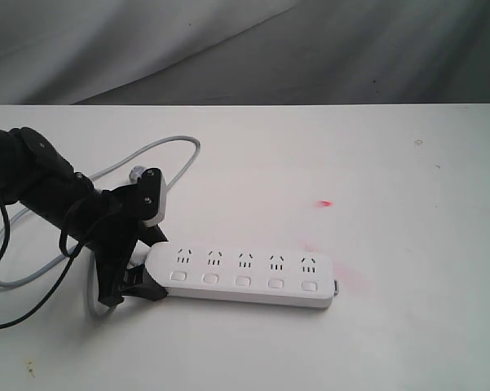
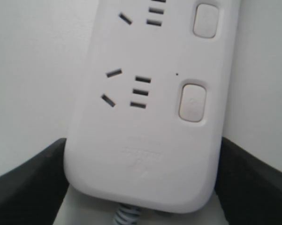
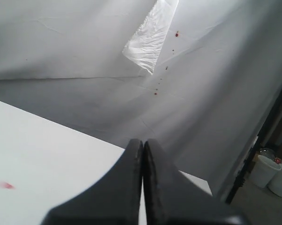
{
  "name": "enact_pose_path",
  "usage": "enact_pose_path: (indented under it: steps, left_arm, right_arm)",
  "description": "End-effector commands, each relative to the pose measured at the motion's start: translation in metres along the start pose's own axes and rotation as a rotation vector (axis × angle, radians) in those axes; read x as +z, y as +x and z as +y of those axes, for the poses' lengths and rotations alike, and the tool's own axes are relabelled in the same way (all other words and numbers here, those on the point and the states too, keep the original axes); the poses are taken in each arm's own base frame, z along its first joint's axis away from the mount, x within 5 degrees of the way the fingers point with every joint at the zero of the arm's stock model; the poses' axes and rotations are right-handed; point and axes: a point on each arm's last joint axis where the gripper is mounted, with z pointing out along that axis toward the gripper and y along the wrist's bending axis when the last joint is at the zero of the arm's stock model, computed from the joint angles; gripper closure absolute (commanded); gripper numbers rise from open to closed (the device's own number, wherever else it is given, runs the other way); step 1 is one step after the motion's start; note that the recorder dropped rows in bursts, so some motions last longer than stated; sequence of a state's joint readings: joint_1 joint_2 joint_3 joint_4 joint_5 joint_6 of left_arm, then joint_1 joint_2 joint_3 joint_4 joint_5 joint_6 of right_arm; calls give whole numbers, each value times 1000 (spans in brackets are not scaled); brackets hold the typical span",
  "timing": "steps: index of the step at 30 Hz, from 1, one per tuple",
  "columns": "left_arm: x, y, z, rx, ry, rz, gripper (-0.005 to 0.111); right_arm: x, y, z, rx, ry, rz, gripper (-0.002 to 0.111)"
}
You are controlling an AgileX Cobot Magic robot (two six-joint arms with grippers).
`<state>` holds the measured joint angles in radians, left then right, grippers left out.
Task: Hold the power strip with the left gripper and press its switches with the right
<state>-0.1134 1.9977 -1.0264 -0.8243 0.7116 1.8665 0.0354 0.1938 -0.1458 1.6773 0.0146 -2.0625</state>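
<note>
The left hand (image 1: 152, 262) pinches the cord end of the power strip (image 1: 245, 277), one black finger (image 2: 28, 185) against each long edge. Its pale grey pad (image 1: 153, 201) stands above the strip's corner. The right hand (image 3: 143, 157) is out of the exterior view. Its own camera shows its two dark fingers pressed flat together with nothing between them, raised over the tabletop (image 3: 42, 150) and facing a grey backdrop cloth (image 3: 61, 47).

Between the left fingers, the strip's rounded end carries a short band of raised lettering (image 2: 141, 152), which may be a brand or rating line but is too faint to read. No other writing can be made out on it.

The strip is a long white bar with rounded corners. It lies flat near the middle of the white tabletop (image 1: 391, 163), running from the left hand toward the right. Five socket sets sit in a row along it, each with slanted and straight slots. The switches (image 1: 243, 281) sit beside them, five small rounded-square buttons, one per set.

A grey cord (image 1: 106, 171) leaves the gripped end and loops behind the black arm. Loose black cables (image 1: 33, 285) trail beside it. A small red mark (image 1: 326, 203) lies beyond the strip, and a pink smudge (image 1: 352, 281) just past its free end.
</note>
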Motion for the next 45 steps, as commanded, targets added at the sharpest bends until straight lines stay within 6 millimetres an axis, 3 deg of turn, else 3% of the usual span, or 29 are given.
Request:
enact_pose_path:
  steps: [1, 6, 9, 12, 17, 22, 27, 45]
  left_arm:
    - [-1, -2, 1, -13, -8, -11, 51]
    - [-1, -2, 1, -13, -8, -11, 51]
    - [-1, -2, 1, -13, -8, -11, 51]
    - [-1, -2, 1, -13, -8, -11, 51]
    - [-1, -2, 1, -13, -8, -11, 51]
    - [-1, -2, 1, -13, -8, -11, 51]
    - [-1, -2, 1, -13, -8, -11, 51]
    - [-1, -2, 1, -13, -8, -11, 51]
  right_arm:
    - [0, 1, 0, 31, 8, 4, 108]
    - [0, 8, 1, 30, 12, 26, 108]
    - [0, 9, 3, 146, -4, 42, 108]
    - [0, 13, 4, 145, -15, 84, 108]
    - [-5, 46, 17, 194, -20, 123, 108]
    - [-17, 47, 20, 216, -31, 104, 108]
    - [-20, 61, 28, 216, -104, 268, 108]
    - [-20, 61, 28, 217, -104, 267, 108]
